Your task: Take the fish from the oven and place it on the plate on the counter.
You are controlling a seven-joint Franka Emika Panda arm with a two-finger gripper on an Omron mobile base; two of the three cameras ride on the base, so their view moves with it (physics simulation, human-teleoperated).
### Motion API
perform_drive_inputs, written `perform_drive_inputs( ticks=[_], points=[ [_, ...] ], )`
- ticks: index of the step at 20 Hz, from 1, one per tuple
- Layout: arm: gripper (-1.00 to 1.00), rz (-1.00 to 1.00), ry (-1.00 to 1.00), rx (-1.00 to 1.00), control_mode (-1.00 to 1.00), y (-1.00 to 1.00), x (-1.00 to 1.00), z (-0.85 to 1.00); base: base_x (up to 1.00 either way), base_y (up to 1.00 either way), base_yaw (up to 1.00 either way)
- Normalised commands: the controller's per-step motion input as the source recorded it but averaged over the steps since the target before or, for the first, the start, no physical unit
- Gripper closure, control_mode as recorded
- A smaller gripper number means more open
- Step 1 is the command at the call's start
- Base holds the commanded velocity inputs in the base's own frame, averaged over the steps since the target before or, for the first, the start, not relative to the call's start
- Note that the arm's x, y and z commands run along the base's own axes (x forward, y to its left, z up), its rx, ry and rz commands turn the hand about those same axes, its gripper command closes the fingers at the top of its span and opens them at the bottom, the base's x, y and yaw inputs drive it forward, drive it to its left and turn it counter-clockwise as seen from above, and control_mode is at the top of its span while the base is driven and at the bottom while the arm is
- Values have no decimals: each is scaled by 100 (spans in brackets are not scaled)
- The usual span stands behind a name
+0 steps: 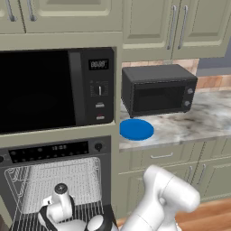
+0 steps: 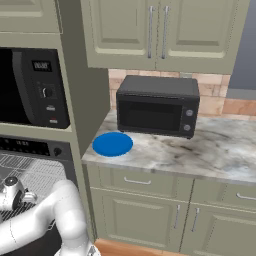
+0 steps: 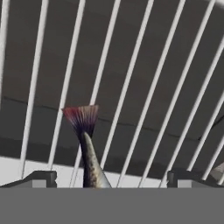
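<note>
Pick-up stage of the transfer. The end effector [image 3: 111,179] hangs over the wire rack [image 3: 131,87] of the oven [image 1: 54,180], its jaws spread wide and holding nothing; the two dark fingertips [image 3: 37,178] stand one on either side of the fish [image 3: 89,153]. The fish lies on the rack between the fingertips, a slim speckled grey body tapering to a fanned, ribbed tail tinged red. The rack is a grid of thin pale rods over a dark, smooth oven floor.

The next move probably calls for a short descent so the tips straddle the narrow body, then a closing on it; the slim, smooth form may slip or catch between the rods.

The plate [image 1: 136,129], a flat glossy blue disc, rests on the marbled stone bench [image 1: 203,119] up and to the right of the oven, just in front of the boxy black toaster oven [image 1: 158,90].
</note>
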Motion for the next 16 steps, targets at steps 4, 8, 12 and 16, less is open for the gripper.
perform_drive_inputs(
  ticks=[4, 8, 12, 16],
  points=[
    [-100, 0, -3, -3, -100, 4, 1, -33, 0, 0, 0],
    [-100, 0, -3, -1, -100, 0, 11, -11, 0, 0, 0],
    [-100, 0, 0, 0, -100, 0, 22, 0, 0, 0, 0],
    [-100, 0, 0, -1, -100, -2, 34, -6, 0, 0, 0]
  ],
)
